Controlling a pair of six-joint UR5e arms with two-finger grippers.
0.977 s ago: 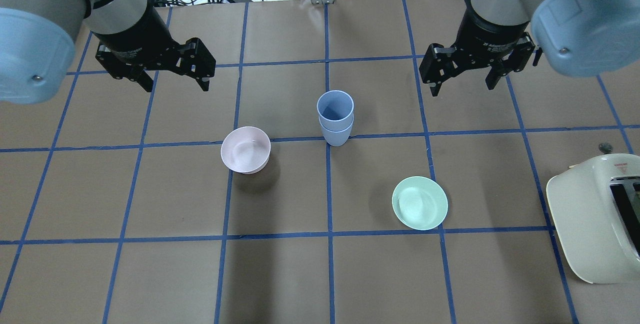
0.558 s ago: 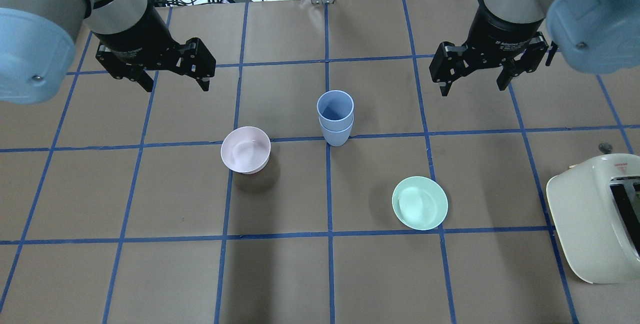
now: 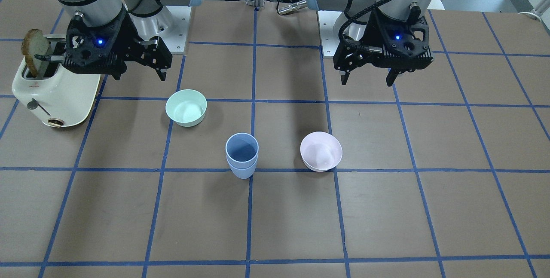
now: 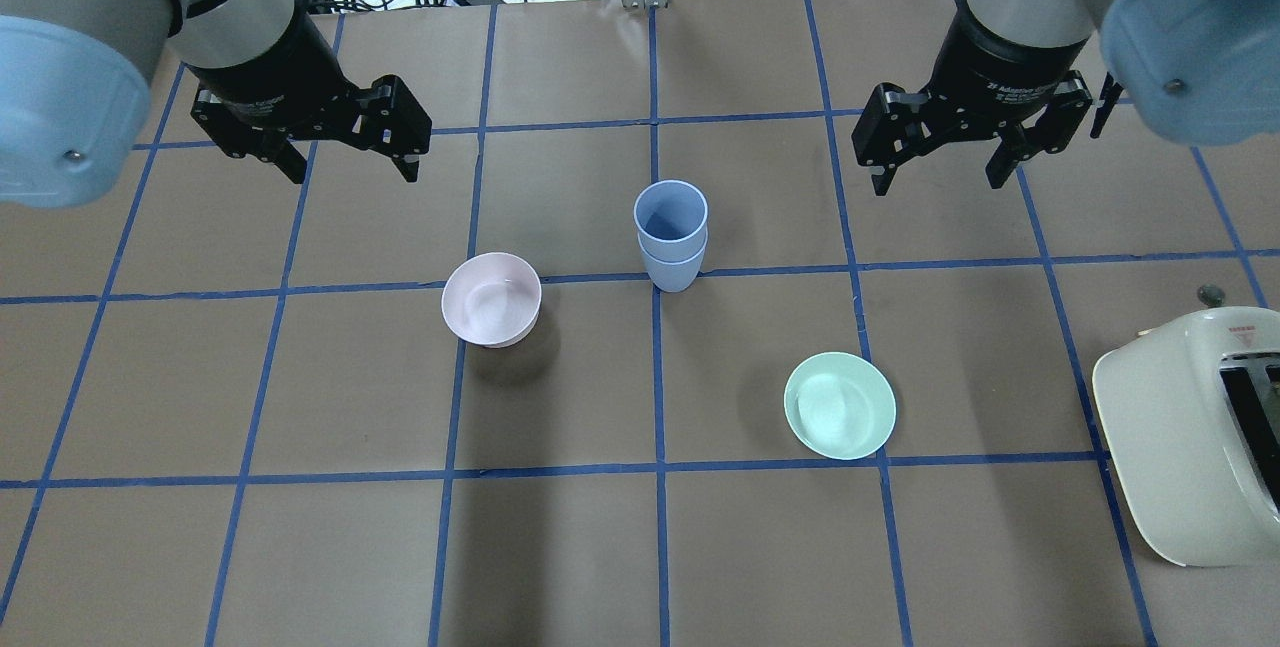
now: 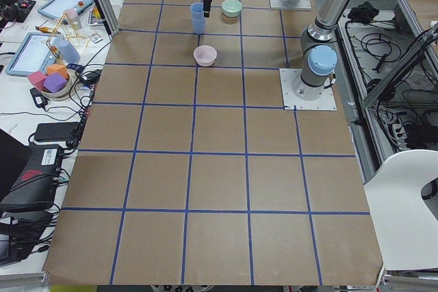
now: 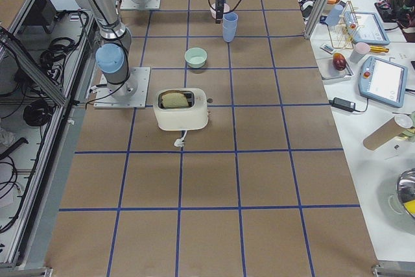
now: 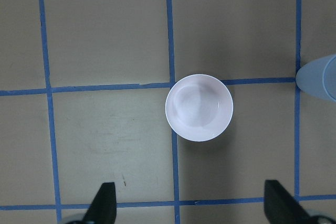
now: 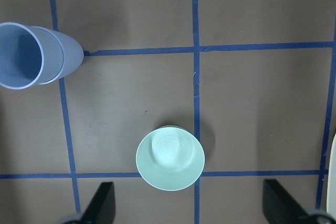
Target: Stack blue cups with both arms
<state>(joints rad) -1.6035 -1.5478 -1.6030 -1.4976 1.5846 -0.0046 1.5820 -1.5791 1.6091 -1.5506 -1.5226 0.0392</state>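
Observation:
The two blue cups (image 4: 670,232) stand nested, one inside the other, upright at the table's middle on a blue tape line. They also show in the front view (image 3: 242,154) and at the left edge of the right wrist view (image 8: 37,56). My left gripper (image 4: 353,170) is open and empty, raised above the table, far-left of the cups. My right gripper (image 4: 937,182) is open and empty, raised far-right of the cups. Neither gripper touches anything.
A pale pink bowl (image 4: 491,299) sits left of the cups, below my left gripper (image 7: 190,208). A mint-green bowl (image 4: 839,405) sits near-right of them. A cream toaster (image 4: 1200,437) holding a toast slice (image 3: 33,48) stands at the right edge.
My right gripper has drifted a little to the right and away from the cups, still open. The left arm, cups and bowls have not moved.

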